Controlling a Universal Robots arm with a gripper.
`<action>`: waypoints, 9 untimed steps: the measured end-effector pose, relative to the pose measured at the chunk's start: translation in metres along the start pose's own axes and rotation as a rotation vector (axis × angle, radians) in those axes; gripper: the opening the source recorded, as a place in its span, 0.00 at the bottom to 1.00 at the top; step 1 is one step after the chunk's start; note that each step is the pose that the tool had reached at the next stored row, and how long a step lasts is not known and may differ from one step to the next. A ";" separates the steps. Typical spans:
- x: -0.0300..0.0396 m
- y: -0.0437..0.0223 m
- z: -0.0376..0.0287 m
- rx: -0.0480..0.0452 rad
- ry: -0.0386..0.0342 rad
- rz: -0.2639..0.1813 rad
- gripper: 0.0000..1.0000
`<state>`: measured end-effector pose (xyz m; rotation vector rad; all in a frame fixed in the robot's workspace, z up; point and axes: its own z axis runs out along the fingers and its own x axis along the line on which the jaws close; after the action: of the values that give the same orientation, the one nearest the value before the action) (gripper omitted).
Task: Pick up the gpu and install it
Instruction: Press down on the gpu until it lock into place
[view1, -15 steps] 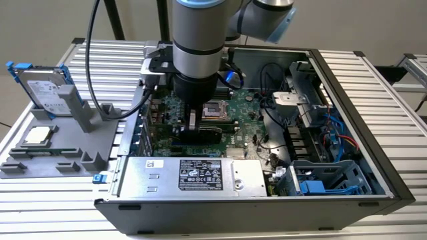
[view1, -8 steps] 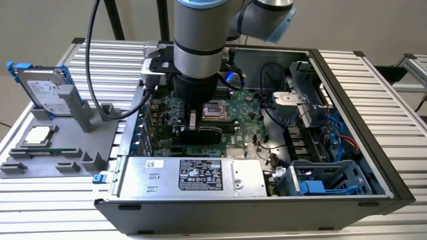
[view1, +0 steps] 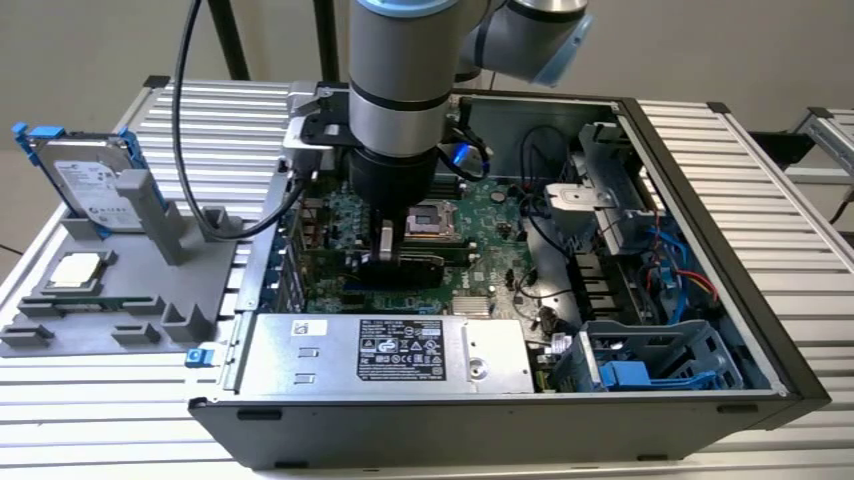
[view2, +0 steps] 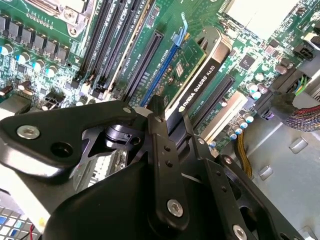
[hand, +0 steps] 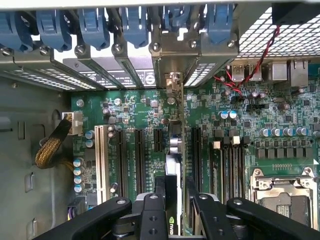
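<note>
So the hand (hand: 172, 210) is down inside the open PC case (view1: 747, 395), fingers (view2: 162, 150) clamped narrow on the gpu (view2: 192, 82). The card stands on edge right under the hand, seated over a motherboard (hand: 140, 112) slot, its metal bracket (hand: 173, 82) up against the case's rear slots just ahead of the fingers.

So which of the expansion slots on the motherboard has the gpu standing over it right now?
The long blue slot: the gpu stands on edge along it, its black cooler facing the empty black slot on that side. The gripper holds the card's edge.
</note>
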<state>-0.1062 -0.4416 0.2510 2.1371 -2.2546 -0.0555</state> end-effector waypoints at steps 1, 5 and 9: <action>0.0001 -0.0001 0.0009 -0.0002 0.0004 0.000 0.00; 0.0001 -0.0004 0.0055 -0.0001 0.0004 0.000 0.00; 0.0000 -0.0003 0.0079 -0.0002 -0.0003 0.000 0.00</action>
<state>-0.1063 -0.4417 0.2431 2.1370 -2.2548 -0.0561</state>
